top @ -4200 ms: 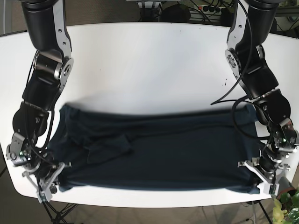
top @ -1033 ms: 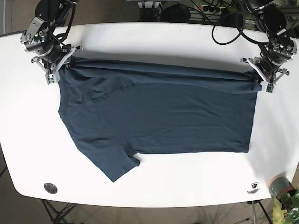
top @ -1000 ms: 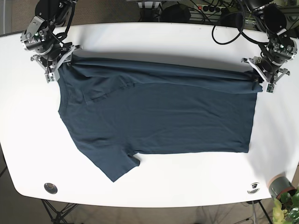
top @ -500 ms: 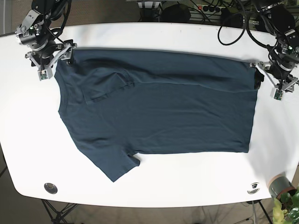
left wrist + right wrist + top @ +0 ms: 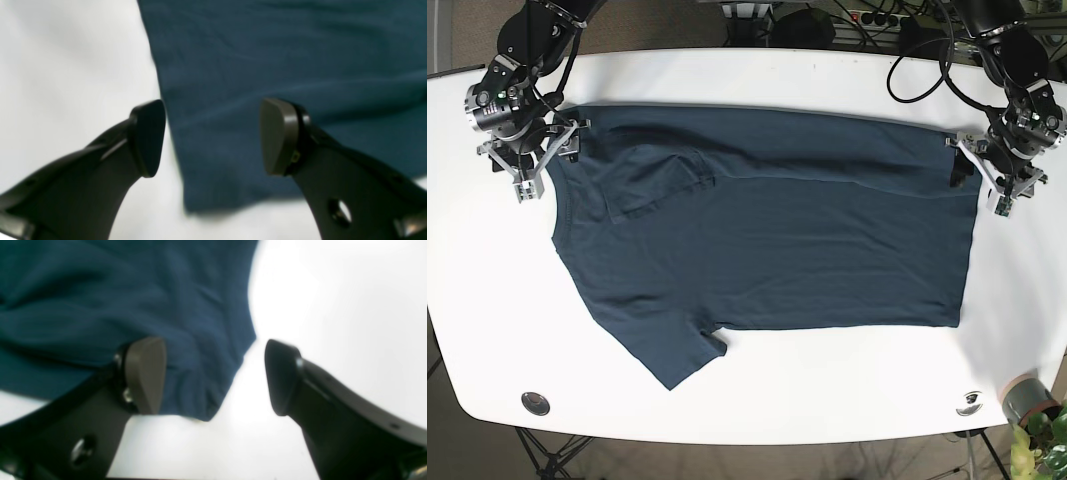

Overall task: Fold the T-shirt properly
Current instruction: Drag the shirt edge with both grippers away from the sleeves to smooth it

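Observation:
A dark blue T-shirt (image 5: 767, 230) lies spread flat on the white table (image 5: 757, 80), one sleeve (image 5: 677, 350) pointing toward the front edge. My left gripper (image 5: 980, 185) hovers open over the shirt's far right corner. In the left wrist view its fingers (image 5: 148, 136) straddle the cloth edge (image 5: 206, 100) without holding it. At the far left corner my right gripper (image 5: 549, 163) is open too. In the right wrist view, one of that gripper's (image 5: 215, 375) fingers sits over the shirt corner (image 5: 186, 340) and the other over bare table.
Two small round discs (image 5: 535, 403) (image 5: 970, 402) sit near the front corners of the table. A grey cup (image 5: 1024, 398) and a green plant (image 5: 1047, 445) stand past the front right corner. Cables hang behind the far edge.
The folded-over far edge that both grippers held a second ago now lies flat. Both grippers have let go and opened, and have shifted slightly toward the front.

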`<move>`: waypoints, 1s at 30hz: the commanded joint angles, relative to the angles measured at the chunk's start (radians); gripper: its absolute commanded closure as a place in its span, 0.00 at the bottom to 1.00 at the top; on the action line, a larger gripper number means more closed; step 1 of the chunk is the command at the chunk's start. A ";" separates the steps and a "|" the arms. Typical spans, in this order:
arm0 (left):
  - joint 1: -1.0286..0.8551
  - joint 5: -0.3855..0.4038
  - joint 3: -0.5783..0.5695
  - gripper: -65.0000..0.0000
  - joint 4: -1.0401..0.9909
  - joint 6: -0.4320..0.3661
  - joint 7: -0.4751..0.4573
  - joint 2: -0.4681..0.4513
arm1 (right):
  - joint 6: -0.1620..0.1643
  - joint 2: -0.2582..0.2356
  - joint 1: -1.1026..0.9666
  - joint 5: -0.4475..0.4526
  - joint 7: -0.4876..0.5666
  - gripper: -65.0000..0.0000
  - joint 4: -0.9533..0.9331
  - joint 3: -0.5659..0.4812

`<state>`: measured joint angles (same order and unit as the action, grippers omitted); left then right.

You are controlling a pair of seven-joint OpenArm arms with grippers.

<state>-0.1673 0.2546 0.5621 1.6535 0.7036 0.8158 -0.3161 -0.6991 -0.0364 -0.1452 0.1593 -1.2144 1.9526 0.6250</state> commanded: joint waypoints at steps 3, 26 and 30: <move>0.008 -0.044 0.009 0.39 -0.036 -0.005 -0.017 -0.019 | 0.001 -0.004 0.002 -0.010 0.014 0.34 -0.023 0.026; -0.027 -0.074 0.002 0.53 -0.227 -0.005 -0.120 -0.021 | 0.001 0.017 -0.049 -0.010 0.112 0.35 -0.223 0.026; -0.028 -0.074 0.002 0.73 -0.243 -0.005 -0.120 -0.022 | 0.001 0.017 -0.049 -0.010 0.124 0.60 -0.258 0.028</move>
<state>-0.1940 0.2005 0.5625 1.4124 0.6971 0.6712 -0.3275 -0.6983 -0.0174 -0.1921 0.1524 -1.0676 1.7226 0.6533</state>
